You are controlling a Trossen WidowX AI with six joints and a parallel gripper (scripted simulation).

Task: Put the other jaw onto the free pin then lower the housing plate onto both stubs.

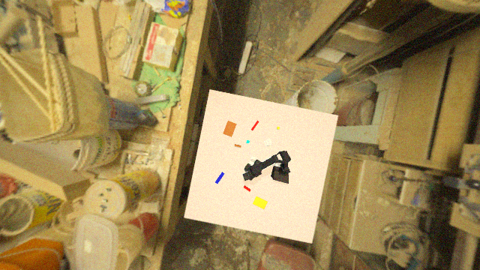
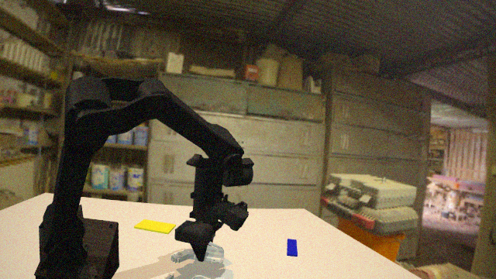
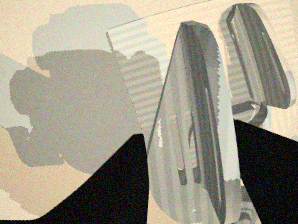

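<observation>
Workshop surroundings, with grey cabinets and loaded shelving, enclosed a pale desk. At its working area, the black hand was grasping a translucent grey jaw, pointing down toward the desk. In the wrist view, the held jaw stood between the two dark fingers. A second grey piece of similar elongated form was noted near it, toward the upper right of that view. A ribbed, pale plate was partly visible behind the held jaw. Whether the gear teeth met could not be determined, nor could the seating on the pins. Shadow fell across the desk around the parts.

The black arm reached over from its base. Farther out, a yellow rectangle, a short red strip and a blue strip lay apart from one another. Toward the other side were an orange rectangle, a longer red strip and a small cyan piece.
</observation>
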